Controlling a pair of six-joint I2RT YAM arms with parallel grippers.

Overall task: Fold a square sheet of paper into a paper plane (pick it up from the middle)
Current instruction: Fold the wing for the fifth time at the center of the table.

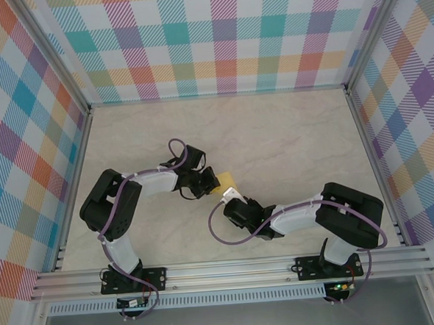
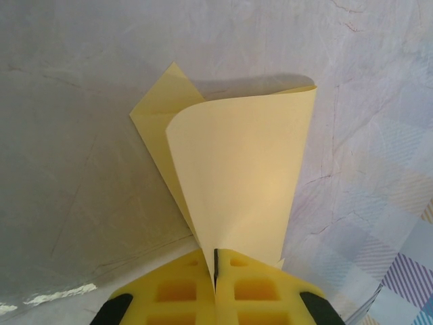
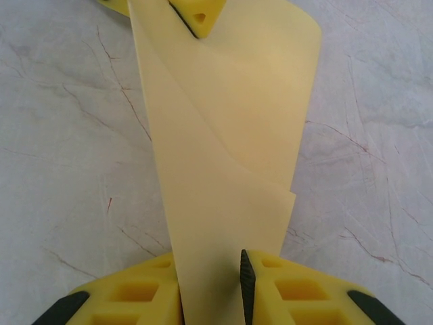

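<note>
Left hand point(image 2: 215, 261) clamps the folded yellow paper point(image 2: 237, 183); right hand point(image 3: 211, 271) gapes loosely around it.

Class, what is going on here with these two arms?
Both arms meet over the middle of the table, handling a partly folded yellow sheet of paper. The left gripper pinches one end, jaws shut. The right gripper has the other end between jaws that stand apart. It is not yet a plane.

Probably a lab test cell; checkered walls point(image 1: 224, 37); aluminium rails point(image 1: 231, 268); marble-look tabletop point(image 1: 274, 129).
</note>
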